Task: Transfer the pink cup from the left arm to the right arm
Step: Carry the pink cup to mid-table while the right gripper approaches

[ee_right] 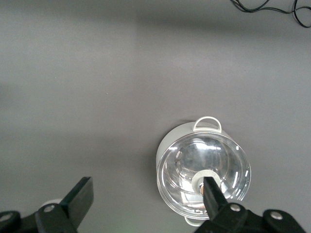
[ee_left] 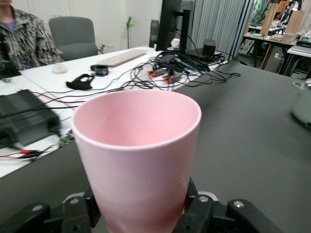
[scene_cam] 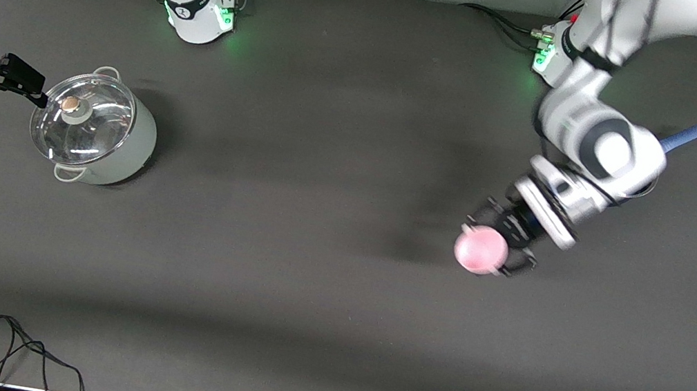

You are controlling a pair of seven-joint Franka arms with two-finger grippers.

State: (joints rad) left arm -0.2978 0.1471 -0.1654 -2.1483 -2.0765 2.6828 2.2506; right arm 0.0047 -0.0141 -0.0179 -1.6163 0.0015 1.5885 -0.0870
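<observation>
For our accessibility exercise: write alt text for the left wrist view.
The left gripper holds an upright, empty pink cup by its base over a dark table; cluttered desks and a seated person fill the background.

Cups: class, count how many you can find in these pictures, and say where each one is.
1. The pink cup is held in the left hand, up over the table toward the left arm's end. No other cup shows.

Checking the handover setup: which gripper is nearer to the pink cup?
Left. The left gripper is shut on the pink cup; the right gripper, jaws open, waits beside the lidded pot at the right arm's end.
</observation>
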